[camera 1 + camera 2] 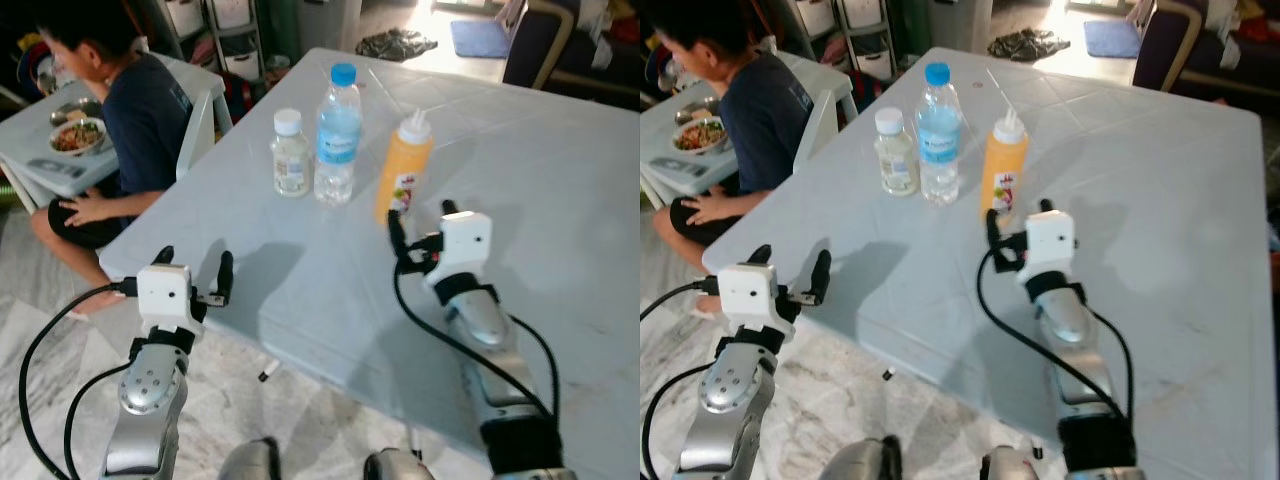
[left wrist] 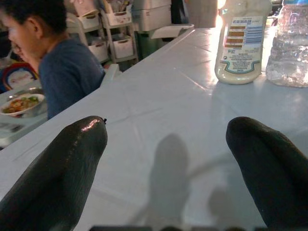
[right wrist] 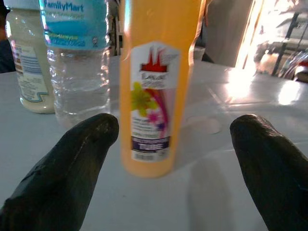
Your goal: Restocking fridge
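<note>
Three containers stand in a row on the pale grey table [image 1: 560,180]: a small cream bottle with a white cap [image 1: 289,153], a clear water bottle with a blue cap [image 1: 338,135], and an orange squeeze bottle [image 1: 404,165]. My right gripper [image 1: 420,216] is open and low over the table. It sits just short of the orange squeeze bottle [image 3: 154,86], which is nearer its left finger. My left gripper [image 1: 196,262] is open and holds nothing at the table's near left edge. It points across the tabletop toward the cream bottle [image 2: 240,43].
A person [image 1: 130,110] sits on a white chair [image 1: 200,125] close to the table's left corner. They face a small side table holding a bowl of food [image 1: 77,135]. Drawer shelves [image 1: 230,40] stand at the back, and marble floor lies below the table's near edge.
</note>
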`<state>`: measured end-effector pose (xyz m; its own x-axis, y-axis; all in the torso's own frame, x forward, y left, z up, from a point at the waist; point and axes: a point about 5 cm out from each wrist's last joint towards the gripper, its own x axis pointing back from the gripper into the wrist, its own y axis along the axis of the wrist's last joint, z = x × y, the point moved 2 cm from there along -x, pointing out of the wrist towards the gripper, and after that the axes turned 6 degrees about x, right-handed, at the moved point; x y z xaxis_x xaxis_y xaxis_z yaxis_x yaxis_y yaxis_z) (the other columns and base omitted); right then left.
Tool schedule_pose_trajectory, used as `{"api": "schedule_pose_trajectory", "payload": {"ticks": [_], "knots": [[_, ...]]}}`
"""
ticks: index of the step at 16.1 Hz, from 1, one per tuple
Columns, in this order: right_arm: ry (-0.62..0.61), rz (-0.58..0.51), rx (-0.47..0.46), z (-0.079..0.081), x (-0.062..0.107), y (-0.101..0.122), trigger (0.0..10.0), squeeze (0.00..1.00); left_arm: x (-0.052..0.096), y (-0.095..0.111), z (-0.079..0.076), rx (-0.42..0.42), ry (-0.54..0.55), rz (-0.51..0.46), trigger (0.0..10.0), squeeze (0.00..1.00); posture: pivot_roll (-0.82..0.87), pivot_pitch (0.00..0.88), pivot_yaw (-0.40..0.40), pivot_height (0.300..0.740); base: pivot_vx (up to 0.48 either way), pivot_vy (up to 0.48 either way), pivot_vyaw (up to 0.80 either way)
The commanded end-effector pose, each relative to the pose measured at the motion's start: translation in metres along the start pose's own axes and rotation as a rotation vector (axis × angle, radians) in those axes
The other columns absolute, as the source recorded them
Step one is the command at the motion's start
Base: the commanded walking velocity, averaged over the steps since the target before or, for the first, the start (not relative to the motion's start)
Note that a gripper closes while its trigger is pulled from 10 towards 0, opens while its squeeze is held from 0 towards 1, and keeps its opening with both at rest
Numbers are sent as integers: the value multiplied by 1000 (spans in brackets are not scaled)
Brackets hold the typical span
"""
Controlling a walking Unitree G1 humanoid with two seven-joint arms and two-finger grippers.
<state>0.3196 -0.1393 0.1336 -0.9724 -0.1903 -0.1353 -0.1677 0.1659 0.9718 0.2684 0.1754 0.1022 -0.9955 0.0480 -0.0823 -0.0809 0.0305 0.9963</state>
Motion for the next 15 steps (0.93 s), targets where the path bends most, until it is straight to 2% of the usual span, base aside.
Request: {"api": "schedule_pose_trajectory", "payload": {"ticks": [1, 8, 12, 15], "knots": [[15, -28, 13, 5, -5, 5, 10000, 0, 3, 0, 6, -19, 16, 8, 10000, 0, 1, 132, 10, 740, 0, 0, 0], [27, -79, 93, -13, -33, 18, 10000, 0, 6, -1, 5, -26, 18, 22, 10000, 0, 21, 149, 10, 740, 0, 0, 0], [15, -91, 102, -24, -46, 23, 10000, 0, 12, -1, 10, -43, 28, 34, 10000, 0, 45, 158, 11, 740, 0, 0, 0], [20, -113, 108, -25, -54, 29, 10000, 0, 14, -2, 9, -50, 21, 44, 10000, 0, 55, 163, 19, 740, 0, 0, 0]]}}
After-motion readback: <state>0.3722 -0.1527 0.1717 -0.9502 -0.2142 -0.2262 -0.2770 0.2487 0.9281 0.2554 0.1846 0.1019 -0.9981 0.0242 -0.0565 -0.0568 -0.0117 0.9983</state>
